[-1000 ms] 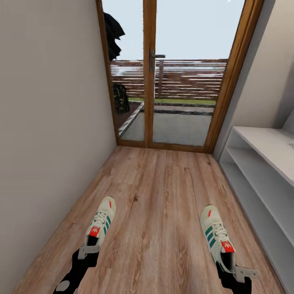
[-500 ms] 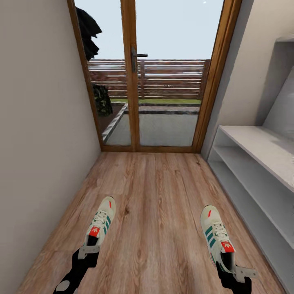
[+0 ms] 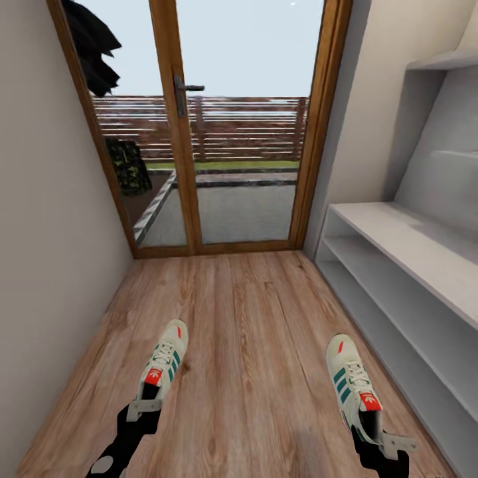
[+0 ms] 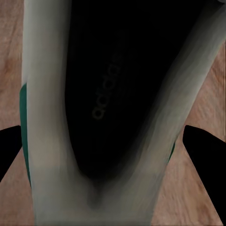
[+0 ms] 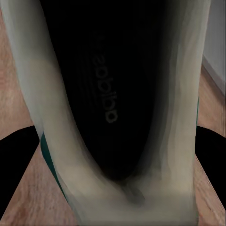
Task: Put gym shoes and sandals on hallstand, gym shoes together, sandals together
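I hold one gym shoe in each hand above the corridor floor [image 3: 252,318]. My left gripper [image 3: 146,400] is shut on the heel of the left gym shoe [image 3: 166,358], toe pointing away from me. At the right, my right gripper [image 3: 372,426] is shut on the heel of the other gym shoe [image 3: 350,378]. Both wrist views look into a shoe's dark insole [image 4: 113,94] [image 5: 113,89], with black fingers [image 4: 202,146] [image 5: 19,155] at the sides. The pale grey hallstand [image 3: 411,255] runs along the right wall, its two shelf rows bare. The sandals are out of view.
A wood-framed glass door [image 3: 199,133] closes the corridor's far end. A plain wall [image 3: 46,232] bounds the left side. Stepped wall shelves [image 3: 441,63] hang above the hallstand. Open floor lies between the two shoes.
The camera has turned to the right: the door has slid left in the picture and more of the hallstand shows. Both grippers keep their shoes in the same place.
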Tool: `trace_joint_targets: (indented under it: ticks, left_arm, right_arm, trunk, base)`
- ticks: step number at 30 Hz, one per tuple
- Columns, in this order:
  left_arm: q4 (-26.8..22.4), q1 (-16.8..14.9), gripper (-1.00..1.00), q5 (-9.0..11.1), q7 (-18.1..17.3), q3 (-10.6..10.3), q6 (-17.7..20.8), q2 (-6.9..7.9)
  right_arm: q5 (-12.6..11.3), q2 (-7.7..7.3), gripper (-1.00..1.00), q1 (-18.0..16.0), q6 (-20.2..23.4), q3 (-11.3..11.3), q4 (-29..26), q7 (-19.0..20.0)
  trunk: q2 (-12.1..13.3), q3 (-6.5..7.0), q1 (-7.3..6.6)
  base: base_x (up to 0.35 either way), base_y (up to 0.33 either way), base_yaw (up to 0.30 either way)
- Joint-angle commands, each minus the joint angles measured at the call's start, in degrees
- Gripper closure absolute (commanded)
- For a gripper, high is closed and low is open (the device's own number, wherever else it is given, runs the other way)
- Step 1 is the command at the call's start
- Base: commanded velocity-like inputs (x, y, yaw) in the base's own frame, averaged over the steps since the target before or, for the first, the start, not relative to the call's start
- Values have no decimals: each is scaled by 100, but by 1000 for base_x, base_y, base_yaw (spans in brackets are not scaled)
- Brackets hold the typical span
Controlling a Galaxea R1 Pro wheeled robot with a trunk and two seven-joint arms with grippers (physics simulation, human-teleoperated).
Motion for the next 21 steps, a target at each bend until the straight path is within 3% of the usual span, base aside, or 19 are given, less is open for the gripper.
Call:
trace_joint_targets:
  ticks: [1, 21]
  left_arm:
    - [1, -3, 100, -39, -46, 49, -18, -3]
    - [9, -3, 100, -48, -48, 40, -25, -6]
  right_arm:
    - [22, 5, 100, -6, -19, -40, 6, 55]
    - [17, 5, 100, -6, -18, -40, 8, 55]
  trunk:
    - [-2, -4, 0]
    - [-2, -4, 0]
  base:
    - [78, 18, -268]
    - [10, 8, -268]
